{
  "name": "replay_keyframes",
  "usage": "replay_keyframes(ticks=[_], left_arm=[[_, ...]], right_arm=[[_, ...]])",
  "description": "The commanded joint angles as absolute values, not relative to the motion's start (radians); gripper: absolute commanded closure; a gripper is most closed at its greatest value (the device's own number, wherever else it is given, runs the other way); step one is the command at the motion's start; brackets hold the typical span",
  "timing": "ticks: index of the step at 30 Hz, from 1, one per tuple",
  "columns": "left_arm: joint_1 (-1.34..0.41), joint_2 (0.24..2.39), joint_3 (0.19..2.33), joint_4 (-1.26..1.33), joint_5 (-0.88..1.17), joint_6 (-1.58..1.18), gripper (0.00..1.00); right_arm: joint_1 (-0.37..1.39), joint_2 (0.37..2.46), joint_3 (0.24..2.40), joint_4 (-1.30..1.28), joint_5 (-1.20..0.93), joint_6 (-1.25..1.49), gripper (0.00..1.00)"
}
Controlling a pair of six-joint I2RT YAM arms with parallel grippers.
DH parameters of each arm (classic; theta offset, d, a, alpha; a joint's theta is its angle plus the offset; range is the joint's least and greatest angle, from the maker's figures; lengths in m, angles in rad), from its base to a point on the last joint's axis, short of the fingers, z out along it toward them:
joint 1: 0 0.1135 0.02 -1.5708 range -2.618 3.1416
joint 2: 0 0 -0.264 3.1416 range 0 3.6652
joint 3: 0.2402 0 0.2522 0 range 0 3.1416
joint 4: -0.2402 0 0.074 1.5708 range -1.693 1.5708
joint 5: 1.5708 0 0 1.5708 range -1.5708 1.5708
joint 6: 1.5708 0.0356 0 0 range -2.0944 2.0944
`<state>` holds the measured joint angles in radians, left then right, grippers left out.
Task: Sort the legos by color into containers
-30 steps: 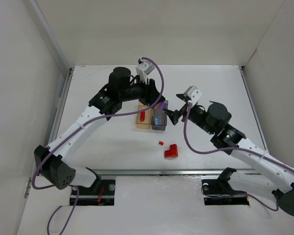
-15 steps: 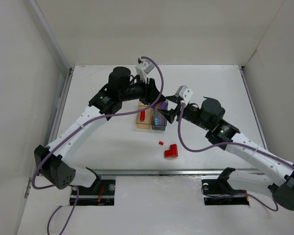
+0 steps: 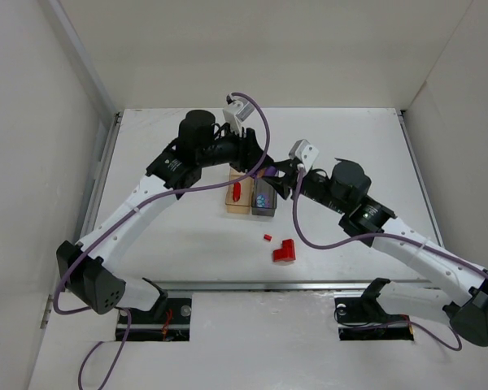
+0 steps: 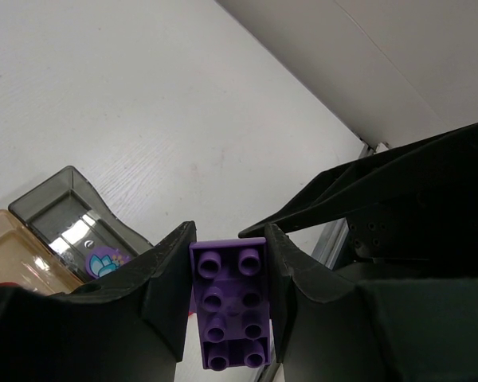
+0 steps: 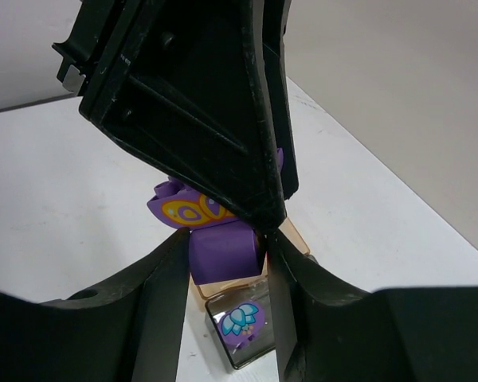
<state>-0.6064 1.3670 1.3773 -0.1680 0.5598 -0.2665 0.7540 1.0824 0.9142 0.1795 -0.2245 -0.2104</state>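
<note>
My left gripper (image 4: 229, 263) is shut on a purple lego (image 4: 231, 306), held above the containers. My right gripper (image 5: 225, 243) has come in from the right and its jaws close around the lower purple block (image 5: 223, 253) of that same piece, under a part with a butterfly print (image 5: 187, 208). In the top view both grippers (image 3: 258, 168) (image 3: 275, 176) meet over the dark grey container (image 3: 264, 198). It holds a purple lego with a flower print (image 5: 240, 321). The orange container (image 3: 238, 197) holds a red lego (image 3: 237, 192). A tiny red lego (image 3: 267, 237) and an L-shaped one (image 3: 285, 252) lie on the table.
The two containers stand side by side in the middle of the white table (image 3: 171, 227). White walls close in the table on the left, back and right. The arm bases sit at the near edge.
My right arm has swung left towards the left gripper, and its jaws have closed from wide open onto the purple lego. The left gripper has kept its hold and barely moved.
</note>
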Motion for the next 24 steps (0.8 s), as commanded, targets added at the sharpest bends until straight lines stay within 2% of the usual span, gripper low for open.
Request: replay_keyframes(ticks=[1, 5, 11, 18, 22, 24], left_arm=[[-0.618, 1.355, 1.405, -0.13, 0.583, -0.296, 1.0], [-0.539, 1.355, 1.416, -0.095, 0.583, -0.319, 1.0], [-0.517, 1.384, 1.445, -0.104, 0.551, -0.256, 1.0], [-0.497, 1.413, 1.422, -0.104, 0.537, -0.238, 1.0], [-0.477, 1.424, 1.381, -0.113, 0.479, -0.204, 1.0], [-0.477, 1.433, 1.371, -0.123, 0.436, -0.187, 1.0]], right_arm=[[0.762, 1.075, 0.93, 0.242, -0.216, -0.196, 1.0], [0.752, 1.075, 0.836, 0.221, -0.128, -0.161, 1.0], [0.615, 1.115, 0.721, 0.221, -0.161, 0.014, 1.0], [0.569, 1.209, 0.776, 0.23, -0.196, 0.0, 1.0], [0.569, 1.347, 0.871, 0.23, -0.195, -0.011, 1.0], [0.558, 1.434, 0.92, 0.23, -0.167, 0.014, 0.95]])
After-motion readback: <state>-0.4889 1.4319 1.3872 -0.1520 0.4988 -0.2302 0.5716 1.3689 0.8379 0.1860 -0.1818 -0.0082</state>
